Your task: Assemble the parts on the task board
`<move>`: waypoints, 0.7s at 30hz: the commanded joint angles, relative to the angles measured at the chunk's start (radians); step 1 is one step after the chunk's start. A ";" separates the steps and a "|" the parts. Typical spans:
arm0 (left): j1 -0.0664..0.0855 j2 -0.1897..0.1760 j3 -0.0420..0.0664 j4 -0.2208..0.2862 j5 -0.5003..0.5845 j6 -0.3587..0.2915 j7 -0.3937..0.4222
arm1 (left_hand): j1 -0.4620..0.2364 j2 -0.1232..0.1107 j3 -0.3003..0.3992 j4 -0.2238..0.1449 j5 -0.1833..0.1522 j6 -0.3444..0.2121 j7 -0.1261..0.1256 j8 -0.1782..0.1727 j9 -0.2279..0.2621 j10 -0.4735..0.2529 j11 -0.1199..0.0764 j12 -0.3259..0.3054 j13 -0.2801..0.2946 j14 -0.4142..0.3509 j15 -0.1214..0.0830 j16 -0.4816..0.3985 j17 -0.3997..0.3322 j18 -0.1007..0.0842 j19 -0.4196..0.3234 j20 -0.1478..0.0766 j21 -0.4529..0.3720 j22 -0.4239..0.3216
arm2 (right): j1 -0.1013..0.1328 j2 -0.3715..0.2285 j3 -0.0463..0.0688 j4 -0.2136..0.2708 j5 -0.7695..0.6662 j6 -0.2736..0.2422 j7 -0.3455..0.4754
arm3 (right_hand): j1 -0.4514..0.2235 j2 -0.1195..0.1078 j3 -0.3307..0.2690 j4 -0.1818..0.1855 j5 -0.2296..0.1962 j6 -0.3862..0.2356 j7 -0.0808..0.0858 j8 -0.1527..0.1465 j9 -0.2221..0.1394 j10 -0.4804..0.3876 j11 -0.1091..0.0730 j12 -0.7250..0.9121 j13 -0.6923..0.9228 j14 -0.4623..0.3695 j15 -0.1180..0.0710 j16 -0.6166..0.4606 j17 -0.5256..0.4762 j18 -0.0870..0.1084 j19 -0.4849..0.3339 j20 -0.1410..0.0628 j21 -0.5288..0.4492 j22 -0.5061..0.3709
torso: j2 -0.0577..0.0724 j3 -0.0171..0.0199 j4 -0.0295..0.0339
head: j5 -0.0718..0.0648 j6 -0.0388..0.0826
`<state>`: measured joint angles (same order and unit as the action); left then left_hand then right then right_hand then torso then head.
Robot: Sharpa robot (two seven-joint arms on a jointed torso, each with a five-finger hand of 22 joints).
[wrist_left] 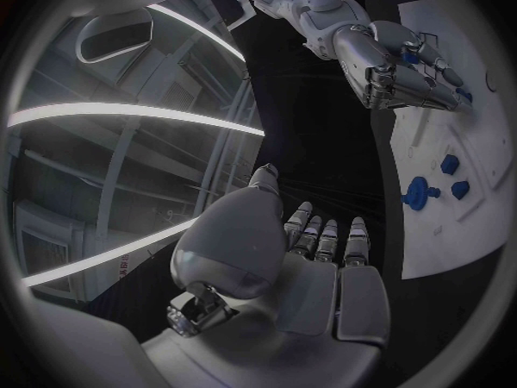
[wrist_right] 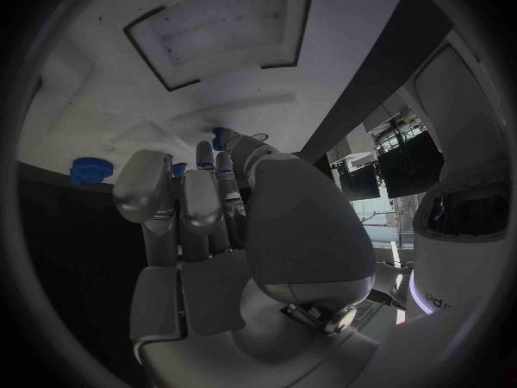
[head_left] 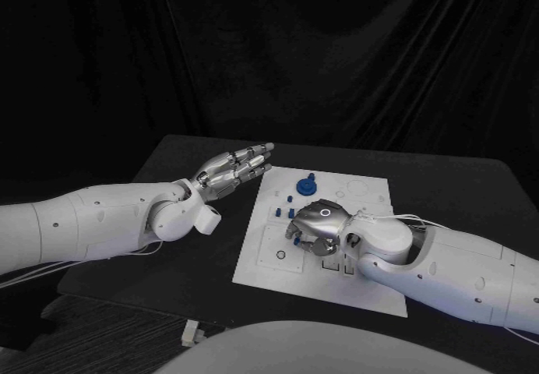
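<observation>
The board [head_left: 337, 273] lies mid-tabletop [head_left: 472, 183]. At its 12 o'clock stands a blue gear [head_left: 307, 187], with small blue parts [head_left: 289, 212] just below. The right hand [head_left: 315, 229] hovers over the board's centre, fingers curled over a blue part [head_left: 300, 242]; whether they grip it I cannot tell. The left hand [head_left: 233, 171] hovers at 10 o'clock off the board, fingers straight, holding nothing.

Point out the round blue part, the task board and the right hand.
round blue part [head_left: 307, 187], head view, its top face.
task board [head_left: 365, 292], head view, bare near corner.
right hand [head_left: 315, 228], head view, back of the hand.
</observation>
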<state>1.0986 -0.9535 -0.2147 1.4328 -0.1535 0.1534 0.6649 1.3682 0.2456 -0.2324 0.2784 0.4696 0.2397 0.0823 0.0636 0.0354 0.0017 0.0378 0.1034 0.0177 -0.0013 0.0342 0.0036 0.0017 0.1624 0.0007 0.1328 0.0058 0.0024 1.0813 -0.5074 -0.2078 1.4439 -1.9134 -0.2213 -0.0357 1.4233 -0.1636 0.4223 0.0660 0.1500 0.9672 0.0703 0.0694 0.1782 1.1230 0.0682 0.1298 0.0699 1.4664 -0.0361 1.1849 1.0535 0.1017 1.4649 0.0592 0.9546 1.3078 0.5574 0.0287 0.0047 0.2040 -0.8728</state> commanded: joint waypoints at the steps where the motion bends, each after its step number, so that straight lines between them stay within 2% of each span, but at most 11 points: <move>1: -0.002 0.002 0.001 0.000 0.007 0.019 0.003 | 0.012 0.001 0.006 0.002 0.005 0.007 0.000 0.004 0.001 0.000 0.008 0.004 0.000 0.001 0.007 -0.004 -0.002 0.004 0.001 0.005 -0.004 0.001 | -0.003 0.000 0.000 0.001 -0.008 0.032 -0.019 | -0.004 -0.010 -0.001 0.005 -0.005 -0.015 -0.008 -0.003 -0.003 -0.024 0.001 -0.008 -0.001 -0.007 -0.007 -0.005 -0.004 0.004 -0.001 0.000 -0.008 0.121 | 0.000 0.0000 0.0000 | 0.001 0.000; 15: -0.003 0.006 0.001 -0.005 0.007 0.030 -0.006 | 0.015 0.002 0.008 0.001 0.009 0.036 0.008 0.018 0.005 0.001 0.016 0.008 0.001 0.001 0.013 -0.004 -0.002 0.007 0.001 0.014 -0.004 0.002 | -0.005 -0.005 0.000 0.001 -0.008 0.039 -0.011 | -0.014 -0.020 -0.008 0.007 -0.008 -0.030 -0.020 -0.004 -0.008 -0.041 0.003 -0.008 0.001 -0.012 -0.007 -0.010 -0.010 0.005 -0.005 0.000 -0.017 0.120 | 0.000 0.0000 -0.0004 | 0.001 0.000; 18: -0.004 0.007 0.001 -0.005 0.007 0.030 -0.005 | 0.016 0.003 0.008 0.000 0.009 0.038 0.009 0.020 0.005 0.001 0.017 0.009 0.001 0.001 0.014 -0.004 -0.002 0.007 0.001 0.016 -0.004 0.002 | -0.005 -0.009 0.000 0.003 -0.008 0.019 -0.016 | -0.017 -0.023 -0.011 0.007 -0.009 -0.031 -0.022 -0.003 -0.008 -0.050 0.003 -0.009 0.001 -0.014 -0.007 -0.012 -0.012 0.005 -0.006 0.000 -0.019 0.119 | 0.000 0.0003 -0.0001 | 0.001 0.000; 21: -0.004 0.006 0.001 -0.005 0.007 0.030 -0.003 | 0.016 0.001 0.008 0.000 0.007 0.040 0.010 0.022 0.006 0.001 0.018 0.009 0.001 0.001 0.015 -0.004 -0.002 0.007 0.001 0.017 -0.004 0.002 | -0.005 -0.018 0.000 0.006 -0.008 -0.018 -0.023 | -0.025 -0.028 -0.033 0.007 -0.015 -0.072 -0.036 -0.007 -0.019 -0.118 0.005 -0.020 0.000 -0.023 -0.005 -0.022 -0.025 0.009 -0.014 0.001 -0.046 0.114 | 0.000 0.0005 -0.0002 | -0.001 0.000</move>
<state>1.0962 -0.9485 -0.2147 1.4265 -0.1535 0.1693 0.6518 1.3753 0.2463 -0.2325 0.2784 0.4735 0.2721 0.0929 0.0813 0.0398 0.0053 0.0486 0.1080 0.0178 -0.0013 0.0412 0.0036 0.0009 0.1625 0.0028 0.1421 0.0058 0.0033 1.0785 -0.5224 -0.2078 1.4462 -1.9136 -0.1997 -0.0363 1.4038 -0.1830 0.3924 0.0730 0.1384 0.9010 0.0367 0.0695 0.1607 1.0143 0.0731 0.1122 0.0701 1.4483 -0.0395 1.1657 1.0308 0.1018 1.4554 0.0604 0.9133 1.3075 0.5574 0.0287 0.0047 0.2046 -0.8728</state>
